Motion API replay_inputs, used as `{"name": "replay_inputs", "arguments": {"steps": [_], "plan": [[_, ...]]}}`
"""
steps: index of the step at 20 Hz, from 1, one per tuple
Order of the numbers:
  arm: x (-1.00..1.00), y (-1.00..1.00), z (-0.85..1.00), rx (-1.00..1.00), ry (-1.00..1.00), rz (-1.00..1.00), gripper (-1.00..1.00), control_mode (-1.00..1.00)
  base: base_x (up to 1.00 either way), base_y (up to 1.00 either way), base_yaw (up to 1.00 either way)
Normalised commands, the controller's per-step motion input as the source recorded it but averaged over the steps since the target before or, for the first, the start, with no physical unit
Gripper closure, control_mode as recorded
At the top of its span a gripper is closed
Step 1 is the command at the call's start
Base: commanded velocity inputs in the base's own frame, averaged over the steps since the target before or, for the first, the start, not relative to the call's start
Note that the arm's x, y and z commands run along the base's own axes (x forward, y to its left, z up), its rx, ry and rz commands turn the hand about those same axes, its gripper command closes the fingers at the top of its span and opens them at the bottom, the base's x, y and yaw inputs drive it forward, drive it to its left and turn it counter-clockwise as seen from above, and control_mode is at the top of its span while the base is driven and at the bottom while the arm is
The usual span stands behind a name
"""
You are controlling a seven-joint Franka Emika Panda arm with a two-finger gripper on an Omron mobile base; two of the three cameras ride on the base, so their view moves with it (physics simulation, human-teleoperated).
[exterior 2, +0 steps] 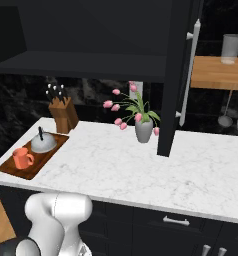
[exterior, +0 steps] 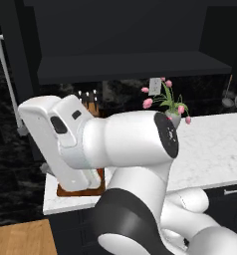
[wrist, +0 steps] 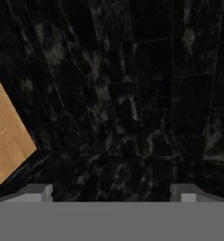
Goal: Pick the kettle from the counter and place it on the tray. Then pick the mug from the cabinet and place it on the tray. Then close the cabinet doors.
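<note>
Kettle [exterior 2: 43, 142] and mug [exterior 2: 22, 158] are both sitting on the tray [exterior 2: 13, 171], at the left end of the counter [exterior 2: 141, 165], with the kettle near the tray's back edge and the mug near its front. So the doors look like the job that is left. The cabinet [exterior 2: 91, 60] is hanging open above the counter. One door [exterior 2: 176, 75] is sticking out edge-on past the flowers [exterior 2: 133, 112], its long bar handle [exterior 2: 188, 72] standing straight up and down. The other door's bar [exterior: 6, 74] is showing at the far left. The gripper [wrist: 112, 190] is looking at a dark wall, its fingers spread wide and holding nothing. The left door is probably closer to it, but that is hard to tell.
</note>
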Motion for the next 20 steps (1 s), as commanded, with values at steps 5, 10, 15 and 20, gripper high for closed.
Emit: {"name": "replay_inputs", "arguments": {"steps": [5,10,15,20], "plan": [[0.03,0.47,0.0,0.0,0.0,-0.02,-1.0,-1.0,0.0,0.0,0.0],[0.22,0.53,0.0,0.0,-0.02,-0.12,-1.0,-1.0,0.0,0.0,0.0],[0.38,0.38,0.0,0.0,0.0,-0.2,-1.0,-1.0,0.0,0.0,0.0],[0.46,0.32,0.0,0.0,0.0,-0.19,-1.0,-1.0,0.0,0.0,0.0]]}}
